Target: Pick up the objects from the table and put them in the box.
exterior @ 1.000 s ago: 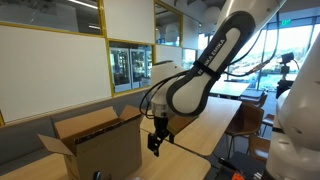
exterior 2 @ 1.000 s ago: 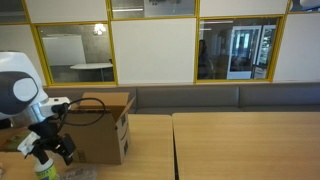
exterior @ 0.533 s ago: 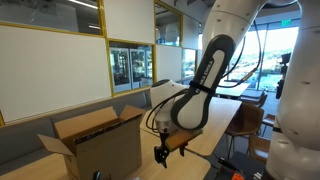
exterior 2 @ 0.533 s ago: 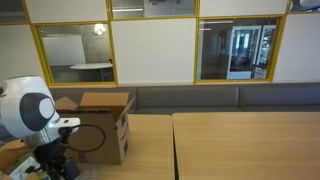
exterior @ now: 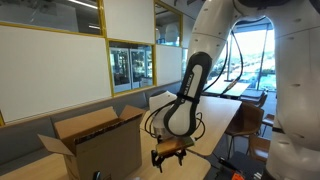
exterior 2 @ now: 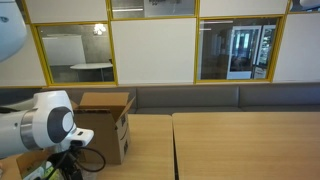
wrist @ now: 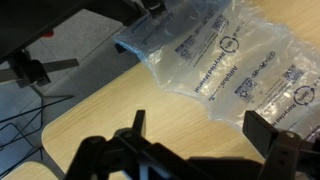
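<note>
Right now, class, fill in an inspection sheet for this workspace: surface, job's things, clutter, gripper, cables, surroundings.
Surface: table, pale wood-grain, rounded corner in the wrist view.
Job's things: box, brown cardboard, flaps open, on the table; air-pillow packaging, clear, printed, lying on the table.
Clutter: a few other items near the box.
Gripper: gripper open, empty, over the packaging.
Cables: black cable looping beside the arm's wrist.
Surroundings: yellow-framed glass partitions.

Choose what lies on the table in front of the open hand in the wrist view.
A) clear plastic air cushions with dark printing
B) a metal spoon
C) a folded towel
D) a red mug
A: the wrist view shows the clear plastic air cushions, with dark printing on them, lying on the pale table just beyond the open hand.
</note>
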### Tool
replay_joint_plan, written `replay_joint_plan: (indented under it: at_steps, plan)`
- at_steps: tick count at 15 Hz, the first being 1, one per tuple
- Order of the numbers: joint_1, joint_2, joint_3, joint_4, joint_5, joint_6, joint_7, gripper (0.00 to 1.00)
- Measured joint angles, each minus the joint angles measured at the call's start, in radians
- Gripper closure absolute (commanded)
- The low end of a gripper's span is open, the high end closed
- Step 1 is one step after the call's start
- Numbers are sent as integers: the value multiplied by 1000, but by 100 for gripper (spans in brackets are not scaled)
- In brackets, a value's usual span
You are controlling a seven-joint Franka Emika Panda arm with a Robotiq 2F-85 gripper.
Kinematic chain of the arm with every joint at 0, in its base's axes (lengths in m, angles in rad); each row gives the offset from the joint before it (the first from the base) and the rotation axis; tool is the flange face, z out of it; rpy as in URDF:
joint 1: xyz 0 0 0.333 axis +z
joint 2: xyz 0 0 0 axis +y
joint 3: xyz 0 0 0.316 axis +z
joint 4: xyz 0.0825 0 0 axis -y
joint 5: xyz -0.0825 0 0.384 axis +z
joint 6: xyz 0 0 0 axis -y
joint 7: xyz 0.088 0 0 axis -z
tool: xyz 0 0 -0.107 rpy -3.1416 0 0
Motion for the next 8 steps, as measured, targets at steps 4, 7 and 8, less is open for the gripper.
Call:
replay_joint_plan:
  at_steps: [4, 7, 8]
  plan:
    - [41, 76, -22, 46, 136, 74, 21, 0]
    - [69, 144, -4, 65, 264, 101, 17, 0]
    - [75, 168, 9, 71, 307, 108, 13, 0]
